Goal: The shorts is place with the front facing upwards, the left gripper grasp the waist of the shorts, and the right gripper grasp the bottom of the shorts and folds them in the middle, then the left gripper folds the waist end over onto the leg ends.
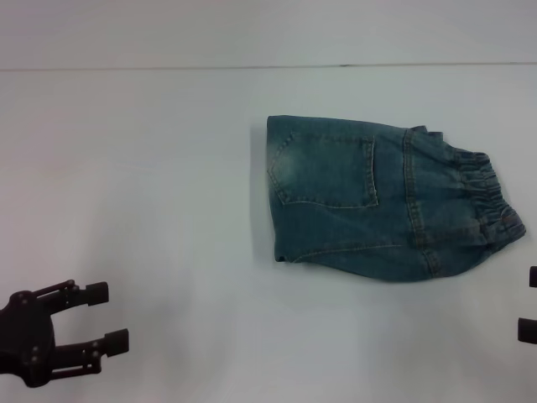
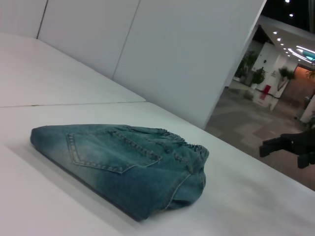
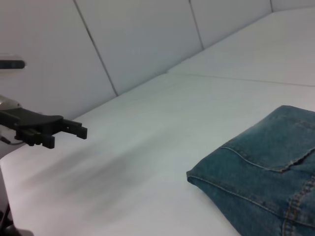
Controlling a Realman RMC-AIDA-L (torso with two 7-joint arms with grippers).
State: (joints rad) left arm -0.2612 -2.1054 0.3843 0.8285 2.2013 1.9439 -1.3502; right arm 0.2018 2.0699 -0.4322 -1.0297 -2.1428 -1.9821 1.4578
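The denim shorts (image 1: 361,201) lie folded into a compact bundle right of the table's centre, with a stitched pocket (image 1: 331,172) facing up. The waist of the shorts (image 1: 487,197), a puckered elastic band, is at the bundle's right end, and a smooth fold forms its left edge. The bottom of the shorts and the leg ends are hidden in the fold. My left gripper (image 1: 106,316) stands open near the front left corner, far from the shorts and holding nothing. My right gripper (image 1: 529,304) shows only two separated fingertips at the right edge, just in front of the waist end.
The white table (image 1: 151,168) runs back to a seam with another white tabletop. The left wrist view shows the shorts (image 2: 123,162) with the right gripper (image 2: 285,153) beyond them. The right wrist view shows the folded edge (image 3: 256,172) and the left gripper (image 3: 69,137).
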